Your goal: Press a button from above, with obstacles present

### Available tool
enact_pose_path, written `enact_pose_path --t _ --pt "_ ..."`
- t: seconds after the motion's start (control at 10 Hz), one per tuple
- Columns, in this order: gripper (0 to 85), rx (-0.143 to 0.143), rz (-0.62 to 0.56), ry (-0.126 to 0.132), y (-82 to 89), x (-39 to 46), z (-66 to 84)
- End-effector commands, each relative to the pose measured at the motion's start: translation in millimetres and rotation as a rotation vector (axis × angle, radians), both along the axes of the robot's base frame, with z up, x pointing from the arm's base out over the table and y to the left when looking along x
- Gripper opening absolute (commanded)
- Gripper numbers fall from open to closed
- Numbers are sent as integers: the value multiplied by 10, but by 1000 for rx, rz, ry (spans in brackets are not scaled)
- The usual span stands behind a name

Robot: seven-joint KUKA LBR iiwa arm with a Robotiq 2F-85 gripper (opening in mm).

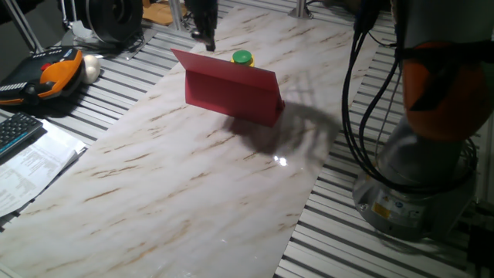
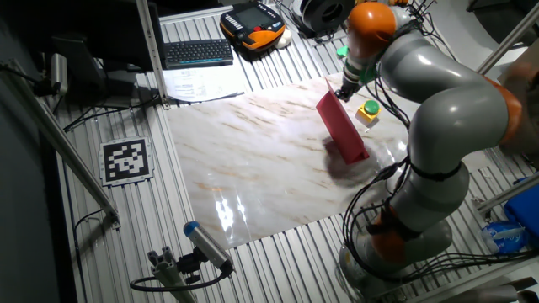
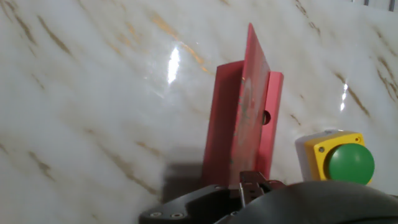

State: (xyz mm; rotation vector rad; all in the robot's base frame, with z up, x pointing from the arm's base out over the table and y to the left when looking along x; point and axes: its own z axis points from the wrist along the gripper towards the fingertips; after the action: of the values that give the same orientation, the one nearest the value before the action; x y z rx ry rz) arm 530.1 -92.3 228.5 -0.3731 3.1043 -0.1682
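The button (image 1: 241,58) is a green cap on a yellow base, on the marble table just behind the red board (image 1: 231,91). The board stands upright like a wall on a red foot. In the other fixed view the button (image 2: 368,109) sits right of the board (image 2: 341,128). My gripper (image 1: 204,35) hangs above the table near the board's far left end, a little left of the button. In the hand view the board (image 3: 242,124) is directly below and the button (image 3: 349,163) is off to the lower right. Only a dark fingertip part (image 3: 252,185) shows; my gripper is shut.
An orange teach pendant (image 1: 50,73), a keyboard (image 1: 15,131) and papers (image 1: 35,166) lie left of the marble top (image 1: 193,177). My arm's base (image 1: 417,185) and cables stand at the right. A tag marker (image 2: 126,160) lies beside the table.
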Motion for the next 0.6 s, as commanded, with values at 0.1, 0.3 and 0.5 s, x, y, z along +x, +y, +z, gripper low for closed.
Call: enact_pose_path --t 0.1,0.3,0.5 --pt "0 13 28 4 -876 -12 3" --pt "0 10 55 -23 -964 -59 -37" --pt "0 71 33 -9 -964 -59 -37"
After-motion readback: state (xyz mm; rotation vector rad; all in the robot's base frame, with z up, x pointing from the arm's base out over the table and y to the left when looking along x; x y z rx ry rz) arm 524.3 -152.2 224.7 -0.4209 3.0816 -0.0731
